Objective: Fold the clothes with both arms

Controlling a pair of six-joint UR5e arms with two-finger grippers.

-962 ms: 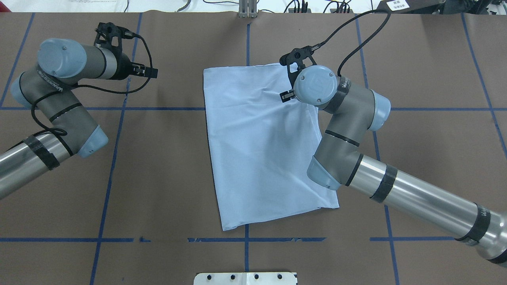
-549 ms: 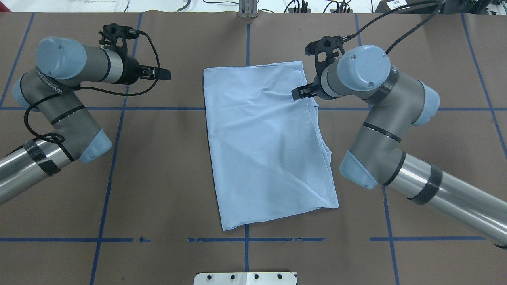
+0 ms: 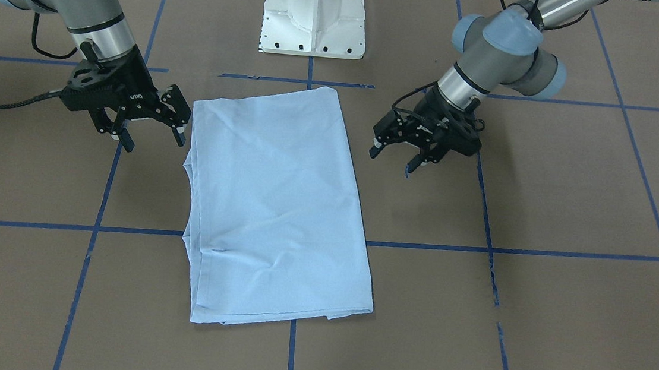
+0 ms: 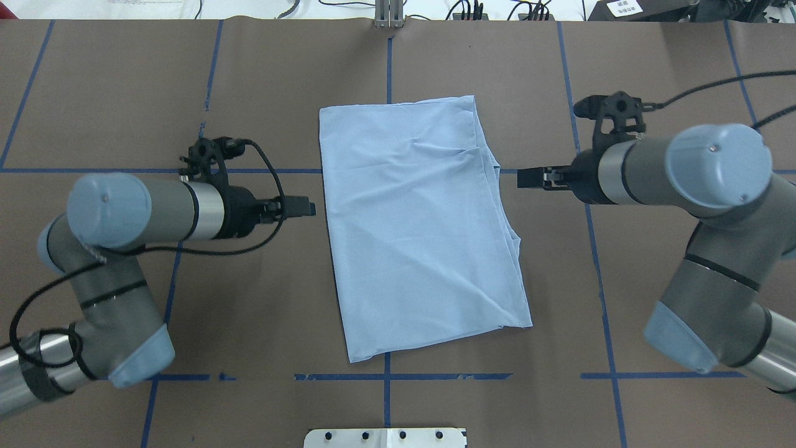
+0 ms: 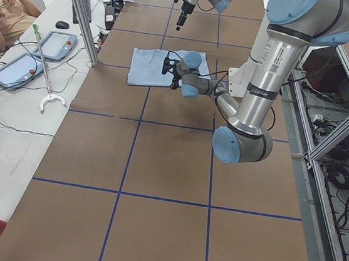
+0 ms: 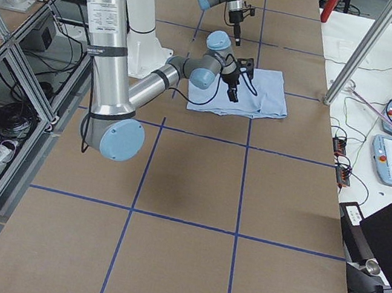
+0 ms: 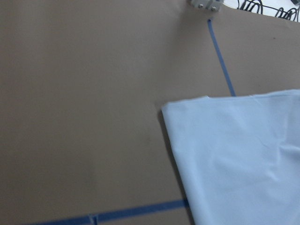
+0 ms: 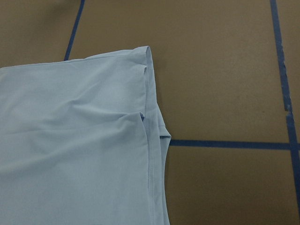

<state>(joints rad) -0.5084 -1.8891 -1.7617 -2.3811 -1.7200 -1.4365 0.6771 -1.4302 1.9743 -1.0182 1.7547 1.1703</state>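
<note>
Nearest the white pedestal base (image 3: 315,11) is one short edge of the pale light-blue fabric T-shirt (image 4: 416,236). It lies flat at the centre of the brown paper-covered table (image 4: 653,62), narrowed to a long rectangle, print not visible. Further out, the black two-finger left end effector (image 3: 391,159) and right end effector (image 3: 153,138) flank its long edges. Both are just beside the cloth and clear of it, jaws spread, nothing held. The far short edge lies beyond them.

Judgement: lengthwise folds look done, so the cross fold is the step in hand. Next move calls for each to pinch a matching corner of one short edge and carry it over together. The robot's-right edge shows offset stacked layers, so that pinch must catch them all.
</note>
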